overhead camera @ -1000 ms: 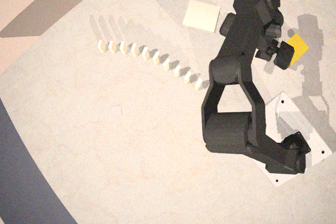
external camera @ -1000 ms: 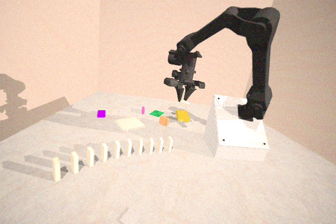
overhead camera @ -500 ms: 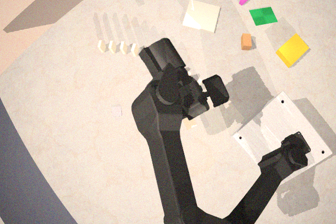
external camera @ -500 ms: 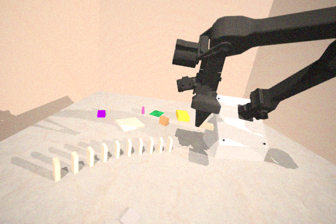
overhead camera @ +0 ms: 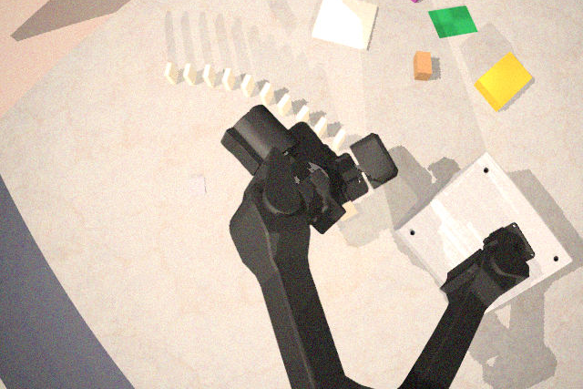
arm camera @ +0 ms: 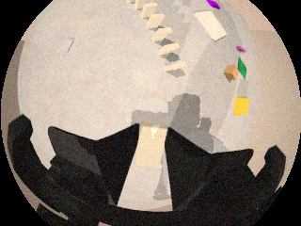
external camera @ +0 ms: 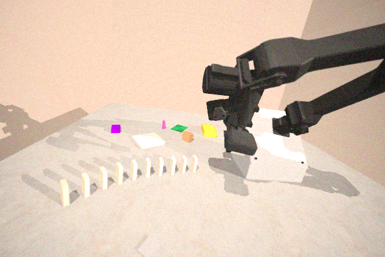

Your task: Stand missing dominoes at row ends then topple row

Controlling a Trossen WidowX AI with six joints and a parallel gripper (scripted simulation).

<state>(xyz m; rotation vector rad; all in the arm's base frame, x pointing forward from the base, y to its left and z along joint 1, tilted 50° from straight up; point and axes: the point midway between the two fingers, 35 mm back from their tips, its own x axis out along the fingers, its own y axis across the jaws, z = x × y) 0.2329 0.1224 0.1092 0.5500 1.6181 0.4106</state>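
1. We're live with the black parallel-jaw gripper, its fingers clamped on a cream, flat rectangular domino, right between the tips.
2. Ahead of the gripper in the wrist view runs the curved row of upright cream dominoes. The nearest standing one, the near-end domino, is well clear of our fingertips.
3. Why this hold? Pinching it between two fingers leaves a broad face towards the wrist camera; we judge that helps us square it to the row. We can't quite tell its tilt.
4. We reckon we're carrying it to extend this near end; next comes careful alignment, matched spacing, lowering and release. Swing too close and the row could go early!
5. From above, we count all ten standing dominoes but lose most of ours under the gripper. The wrist view opens up its face, while the exterior shows the gripper raised off the table, with barely a sliver of domino.
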